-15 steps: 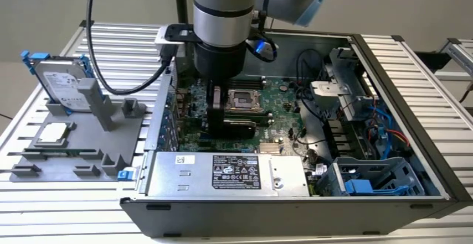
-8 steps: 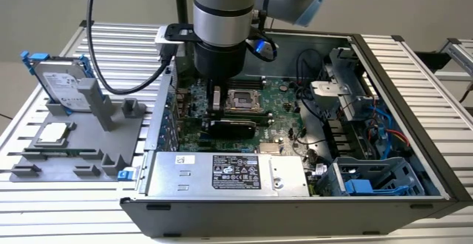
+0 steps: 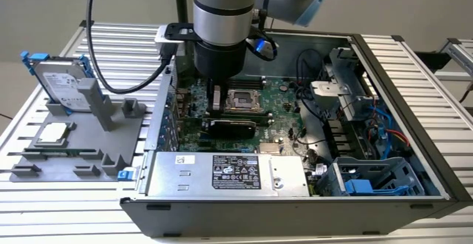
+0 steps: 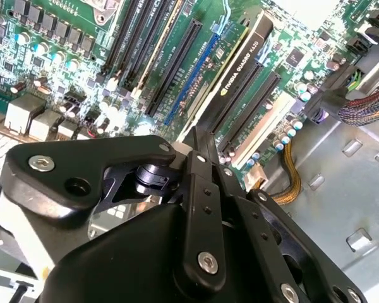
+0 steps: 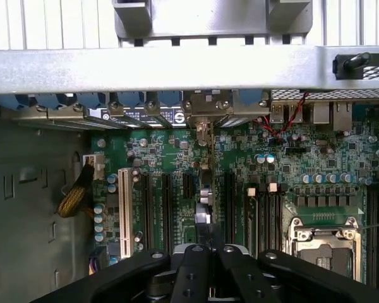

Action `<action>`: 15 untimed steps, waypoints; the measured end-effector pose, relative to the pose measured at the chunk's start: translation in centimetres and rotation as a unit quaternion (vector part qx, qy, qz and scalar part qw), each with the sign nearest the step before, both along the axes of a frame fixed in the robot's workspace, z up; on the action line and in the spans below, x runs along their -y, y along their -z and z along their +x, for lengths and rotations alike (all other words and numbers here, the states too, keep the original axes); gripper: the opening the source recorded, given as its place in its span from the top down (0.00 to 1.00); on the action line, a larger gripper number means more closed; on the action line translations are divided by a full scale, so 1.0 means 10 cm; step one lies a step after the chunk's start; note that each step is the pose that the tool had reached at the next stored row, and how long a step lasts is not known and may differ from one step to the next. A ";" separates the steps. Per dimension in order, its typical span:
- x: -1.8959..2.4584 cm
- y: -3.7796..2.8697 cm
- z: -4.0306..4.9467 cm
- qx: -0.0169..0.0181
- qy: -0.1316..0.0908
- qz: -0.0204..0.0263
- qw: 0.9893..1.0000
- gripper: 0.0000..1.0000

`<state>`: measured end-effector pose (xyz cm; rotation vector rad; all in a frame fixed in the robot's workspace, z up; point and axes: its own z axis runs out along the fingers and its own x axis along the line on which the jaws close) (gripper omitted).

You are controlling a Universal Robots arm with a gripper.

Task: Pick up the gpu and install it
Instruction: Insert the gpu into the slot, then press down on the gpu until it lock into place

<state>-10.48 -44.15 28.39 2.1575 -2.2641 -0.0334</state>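
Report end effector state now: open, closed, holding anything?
End effector: closed, apparently pinching the top edge of the gpu, which stands upright in its motherboard slot.

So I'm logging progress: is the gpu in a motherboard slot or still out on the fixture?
In: the gpu stands on edge in a motherboard slot, inside the case, with the gripper just above it.

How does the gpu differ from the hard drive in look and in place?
The gpu is black; the hard drive is silver with a blue frame. The gpu sits inside the computer case on the motherboard; the hard drive stands outside, in the gray holder. Both stand on edge.
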 end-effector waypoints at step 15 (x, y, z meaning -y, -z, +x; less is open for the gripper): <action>0.000 -0.031 0.000 0.000 0.000 0.000 1.000 1.00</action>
